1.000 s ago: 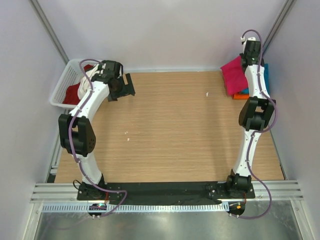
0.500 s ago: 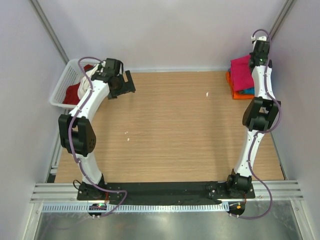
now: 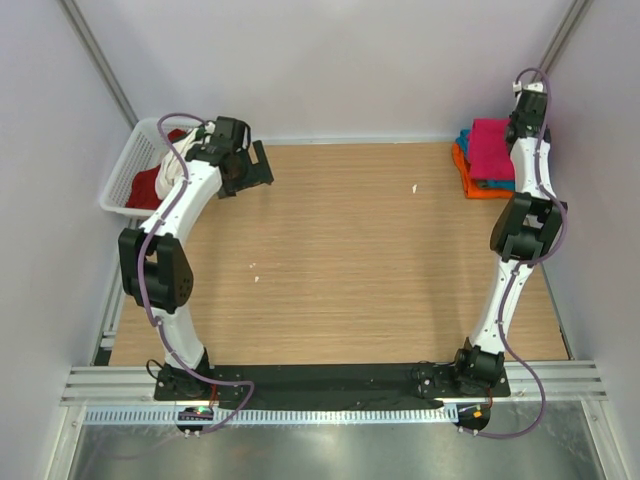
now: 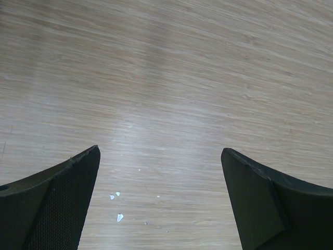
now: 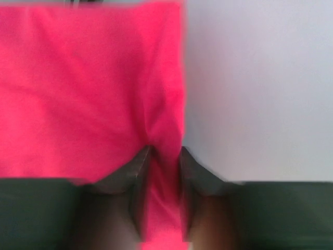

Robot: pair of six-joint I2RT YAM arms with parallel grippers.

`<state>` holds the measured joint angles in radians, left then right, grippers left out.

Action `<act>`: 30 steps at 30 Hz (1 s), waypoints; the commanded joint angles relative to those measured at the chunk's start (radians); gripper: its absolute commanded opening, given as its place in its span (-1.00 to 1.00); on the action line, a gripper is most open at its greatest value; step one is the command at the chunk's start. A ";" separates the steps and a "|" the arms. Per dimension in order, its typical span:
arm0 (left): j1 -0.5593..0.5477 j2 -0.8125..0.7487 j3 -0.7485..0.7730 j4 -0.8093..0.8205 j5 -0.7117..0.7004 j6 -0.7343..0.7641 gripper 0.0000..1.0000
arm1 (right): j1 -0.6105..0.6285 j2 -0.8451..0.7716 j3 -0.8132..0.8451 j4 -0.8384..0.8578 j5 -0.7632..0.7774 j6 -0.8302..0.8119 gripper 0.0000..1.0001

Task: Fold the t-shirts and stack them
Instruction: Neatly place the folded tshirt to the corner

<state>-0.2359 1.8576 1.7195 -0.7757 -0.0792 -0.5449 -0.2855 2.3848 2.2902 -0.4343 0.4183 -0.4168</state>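
Note:
A folded magenta-pink t-shirt lies on top of a stack at the table's far right corner, over a teal-blue one and an orange one. My right gripper hangs over the stack's right edge. In the right wrist view a fold of the pink t-shirt fills the narrow gap of that gripper. My left gripper is near the far left, beside the basket. It is open over bare wood, holding nothing. A dark red t-shirt and a white one lie in the basket.
The white lattice basket stands at the far left corner. The side wall is close to the right of the stack. Small white flecks lie on the wooden table.
My right arm swung right, laying the pink t-shirt flat on the stack. Its jaws have parted slightly. The left gripper barely moved.

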 commanded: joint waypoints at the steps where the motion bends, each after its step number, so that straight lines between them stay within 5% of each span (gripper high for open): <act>1: -0.009 -0.015 0.051 0.016 -0.024 -0.010 0.99 | -0.006 -0.007 0.012 0.066 -0.002 -0.005 -0.12; 2: -0.009 -0.017 0.054 0.018 -0.025 -0.009 0.99 | -0.006 -0.007 0.017 0.062 -0.006 0.001 0.24; 4: -0.011 -0.018 0.057 0.016 -0.025 -0.009 0.99 | -0.006 -0.019 0.041 0.040 -0.010 0.018 0.60; 5: -0.013 -0.018 0.060 0.016 -0.025 -0.009 0.99 | -0.004 -0.024 0.054 0.031 -0.010 0.024 0.94; 11: -0.017 -0.031 0.058 0.033 -0.010 -0.003 0.99 | -0.006 -0.148 0.095 -0.061 -0.195 0.174 0.99; 22: 0.020 -0.196 0.055 0.154 -0.016 0.017 0.99 | 0.016 -0.427 -0.184 -0.023 -0.461 0.562 0.99; 30: 0.222 -0.472 -0.223 0.314 0.118 -0.063 0.99 | 0.016 -0.830 -0.520 0.025 -0.581 0.661 0.99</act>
<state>-0.0566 1.4914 1.5955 -0.5529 -0.0048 -0.5938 -0.2695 1.7210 1.8637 -0.4599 -0.1043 0.1658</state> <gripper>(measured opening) 0.995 0.996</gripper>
